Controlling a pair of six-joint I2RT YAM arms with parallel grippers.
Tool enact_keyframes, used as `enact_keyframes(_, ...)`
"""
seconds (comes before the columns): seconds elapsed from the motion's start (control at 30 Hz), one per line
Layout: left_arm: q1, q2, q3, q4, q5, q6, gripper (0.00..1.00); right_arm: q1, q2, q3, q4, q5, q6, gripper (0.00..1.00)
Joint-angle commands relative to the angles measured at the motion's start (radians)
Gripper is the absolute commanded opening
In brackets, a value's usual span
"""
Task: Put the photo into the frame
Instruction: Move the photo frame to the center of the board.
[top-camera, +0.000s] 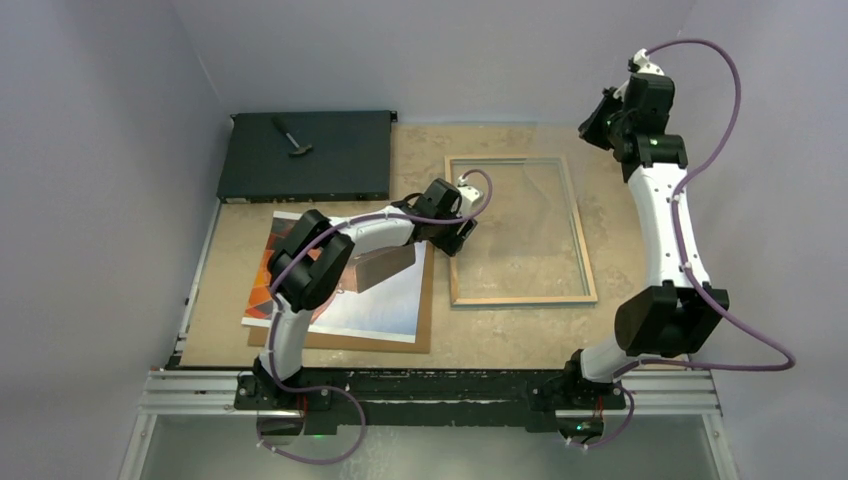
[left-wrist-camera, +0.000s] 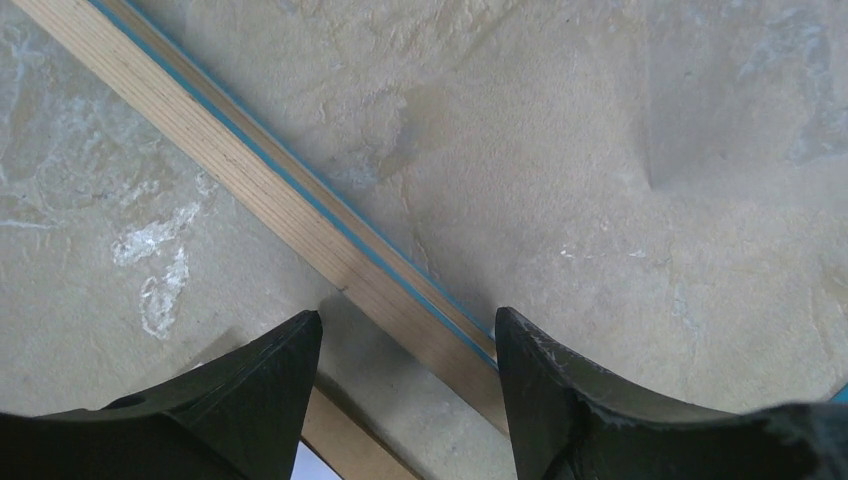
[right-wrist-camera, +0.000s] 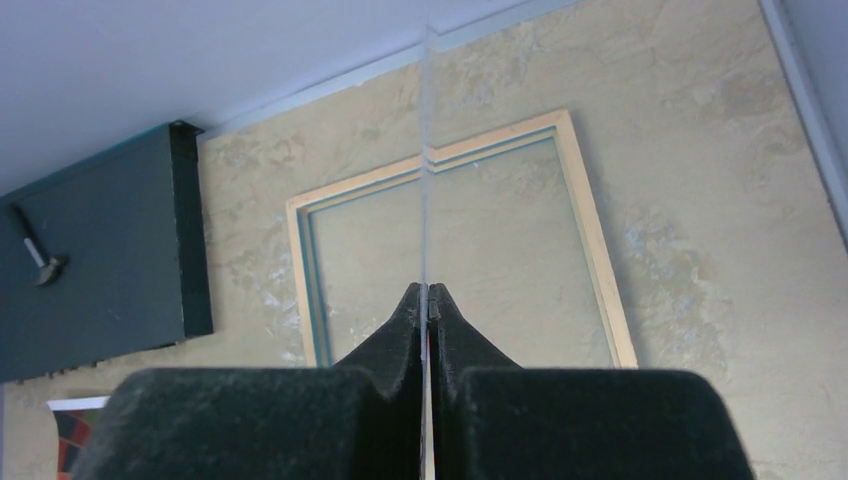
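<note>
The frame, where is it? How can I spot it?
Look at the tan table, right of the middle. The frame lies flat there, a thin rectangle of light wood. Unlike the black box and the photo, you see the table through it.

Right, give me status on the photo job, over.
Left gripper open, straddling the frame rail. Right gripper shut on a clear pane, held off the table. Photo outside the frame, on brown panel, partly under left arm.

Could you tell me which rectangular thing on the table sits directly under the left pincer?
The light-wood frame: the left pincer straddles its left rail, jaws apart. The photo, brown panel and black box lie further left.
</note>
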Motion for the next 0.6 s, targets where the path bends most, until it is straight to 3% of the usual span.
enact_keyframes(0.0, 0.007, -0.045, -0.092, 0.013, -0.129, 0.039, 0.61, 0.004, -0.039, -0.045, 0.077, -0.051, 0.023, 0.0)
enact_keyframes(0.23, 0.008, -0.134, -0.236, 0.028, -0.168, 0.053, 0.56, 0.004, -0.059, -0.108, 0.112, -0.107, 0.023, 0.0)
enact_keyframes(0.57, 0.033, -0.193, -0.297, -0.004, -0.171, 0.123, 0.54, 0.008, -0.071, -0.168, 0.152, -0.194, 0.037, 0.0)
